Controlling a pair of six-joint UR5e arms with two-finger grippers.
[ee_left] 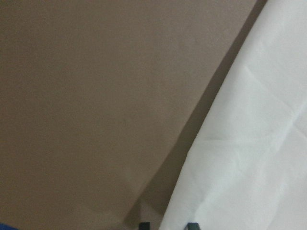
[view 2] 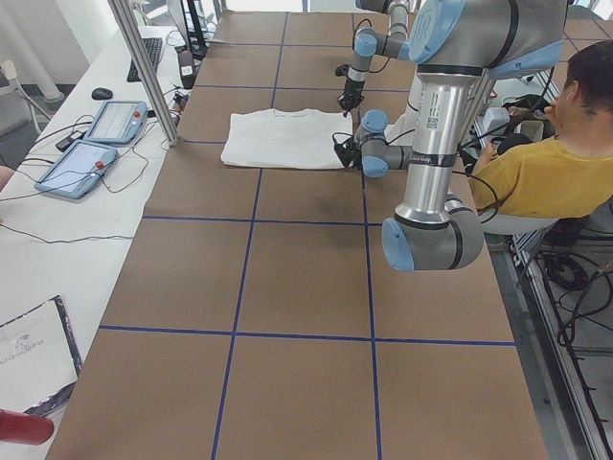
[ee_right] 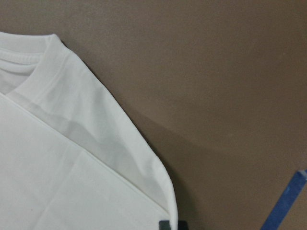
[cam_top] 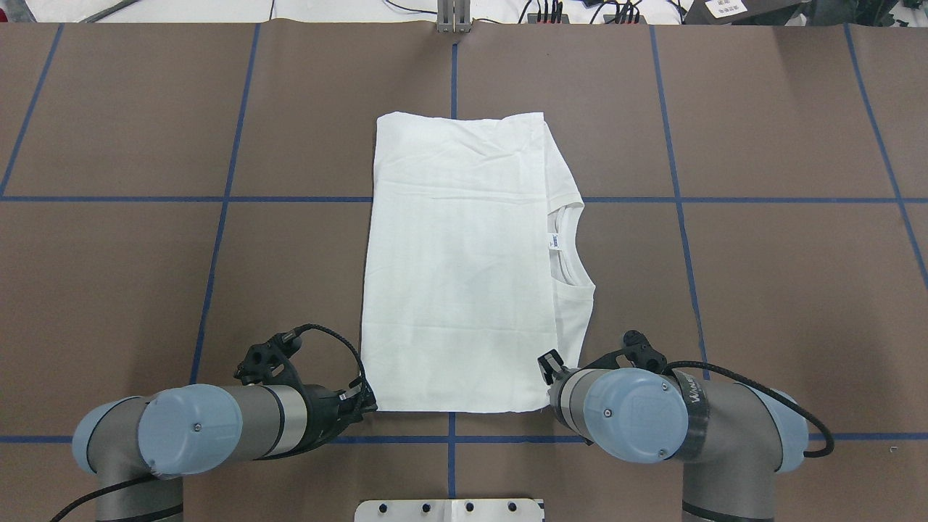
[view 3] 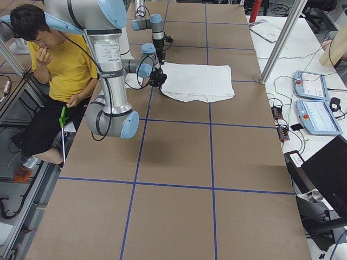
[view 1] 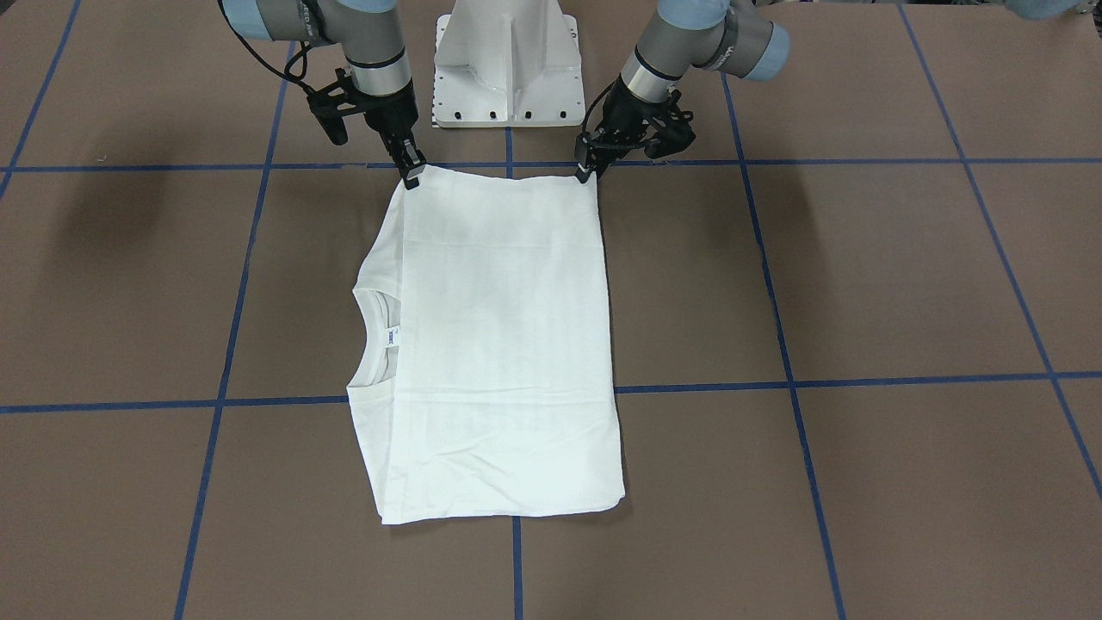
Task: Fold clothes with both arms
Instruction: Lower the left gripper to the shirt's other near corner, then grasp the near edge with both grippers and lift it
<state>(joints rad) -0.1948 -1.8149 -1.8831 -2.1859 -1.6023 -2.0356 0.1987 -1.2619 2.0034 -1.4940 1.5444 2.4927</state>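
Note:
The white T-shirt (view 1: 499, 344) lies folded into a long rectangle in the middle of the brown table (view 1: 861, 275). Its collar (view 1: 376, 336) and small neck label (view 1: 394, 337) peek out on the robot's right side. My left gripper (view 1: 587, 175) is closing on the near left corner of the shirt, and my right gripper (view 1: 411, 178) is shut on the near right corner. The left wrist view has the cloth edge (ee_left: 249, 158) a little off the table, with a shadow under it. In the right wrist view the shoulder corner (ee_right: 158, 191) sits between the closed fingertips.
The white pedestal base (view 1: 508, 69) stands just behind the grippers. Blue tape lines (view 1: 783, 344) divide the table into squares. A seated person in a yellow shirt (view 2: 556, 182) is behind the robot. Tablets (view 2: 96, 144) and cables lie on the side bench beyond the far edge.

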